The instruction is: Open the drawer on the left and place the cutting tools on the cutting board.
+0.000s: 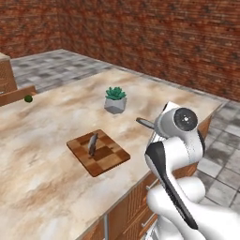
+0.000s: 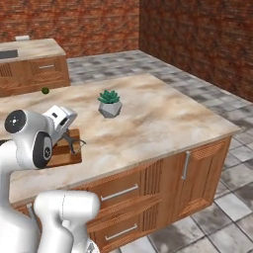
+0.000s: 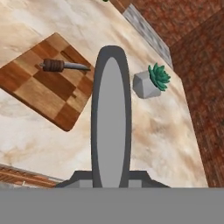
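Knife [image 3: 61,66], brown-handled with grey blade, lies on checkered cutting board [image 3: 35,94].

Two base views flanking the arm, hand view close above, all sharing cutting board [image 1: 98,153].

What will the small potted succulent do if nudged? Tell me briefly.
The potted succulent would probably slide rather than roll: its grey faceted pot sits flat on the smooth marble countertop. It looks squat, so tipping seems unlikely. It stands apart from the cutting board, so nothing blocks it.
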Robot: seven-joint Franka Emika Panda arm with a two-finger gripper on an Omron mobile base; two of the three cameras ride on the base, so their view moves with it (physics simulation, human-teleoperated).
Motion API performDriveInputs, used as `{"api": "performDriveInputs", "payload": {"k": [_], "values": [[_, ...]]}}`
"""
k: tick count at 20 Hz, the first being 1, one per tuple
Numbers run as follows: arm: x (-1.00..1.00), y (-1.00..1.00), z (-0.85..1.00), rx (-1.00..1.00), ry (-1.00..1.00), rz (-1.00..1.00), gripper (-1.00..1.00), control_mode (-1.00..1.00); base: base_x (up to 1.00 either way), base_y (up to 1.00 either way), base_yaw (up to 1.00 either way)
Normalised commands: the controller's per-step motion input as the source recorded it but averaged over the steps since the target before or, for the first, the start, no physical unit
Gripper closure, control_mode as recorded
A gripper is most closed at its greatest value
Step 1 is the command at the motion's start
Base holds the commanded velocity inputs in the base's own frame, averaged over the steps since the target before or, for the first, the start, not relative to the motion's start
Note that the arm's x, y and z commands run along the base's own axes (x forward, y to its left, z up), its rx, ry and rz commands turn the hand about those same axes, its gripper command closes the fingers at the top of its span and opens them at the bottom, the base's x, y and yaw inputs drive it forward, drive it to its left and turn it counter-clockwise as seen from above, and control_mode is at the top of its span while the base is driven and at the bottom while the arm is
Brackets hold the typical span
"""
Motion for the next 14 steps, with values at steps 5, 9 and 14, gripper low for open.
{"api": "performDriveInputs", "payload": {"k": [5,9,14], "values": [[0.05,0.25,0.0,0.11,-0.03,0.19,1.0,-1.0,0.02,0.04,0.05],[0.19,0.71,0.0,0.16,0.0,0.17,1.0,-1.0,0.0,0.0,0.0],[0.06,0.72,-0.03,0.06,0.01,0.09,1.0,-1.0,0.0,0.0,0.0]]}}
